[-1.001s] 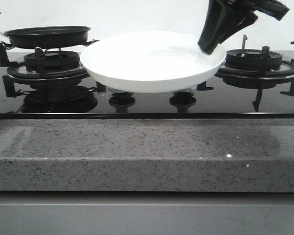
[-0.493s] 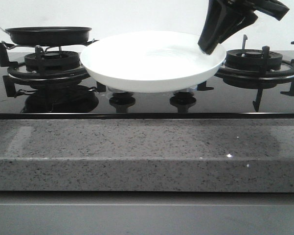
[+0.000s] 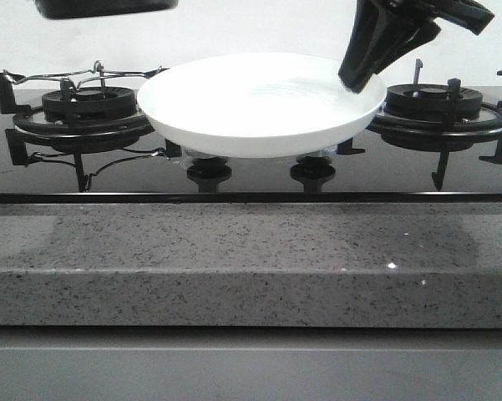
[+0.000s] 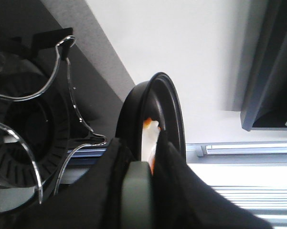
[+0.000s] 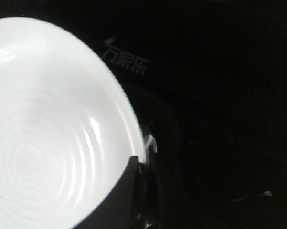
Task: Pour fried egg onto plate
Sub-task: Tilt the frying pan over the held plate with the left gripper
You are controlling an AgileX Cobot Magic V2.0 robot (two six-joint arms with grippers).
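Observation:
The white plate (image 3: 259, 104) is over the middle of the hob, between the two burners. My right gripper (image 3: 357, 79) is shut on its right rim; the right wrist view shows the plate (image 5: 47, 133) with my fingers (image 5: 126, 191) clamped over its edge. The black pan (image 3: 104, 7) hangs high at the top left, only its underside showing. In the left wrist view my left gripper (image 4: 150, 157) is shut on the pan's grey-green handle (image 4: 136, 195). The pan (image 4: 169, 109) shows edge-on, with a strip of the pale fried egg (image 4: 150, 136) inside it.
The left burner (image 3: 75, 104) with its wire pan rest is bare below the pan; it also shows in the left wrist view (image 4: 24, 138). The right burner (image 3: 438, 104) stands behind my right arm. Two knobs (image 3: 209, 171) sit under the plate. A speckled granite counter edge (image 3: 251, 259) runs along the front.
The pan has risen off the left burner to the top edge of the front view. The plate and my right arm have not moved.

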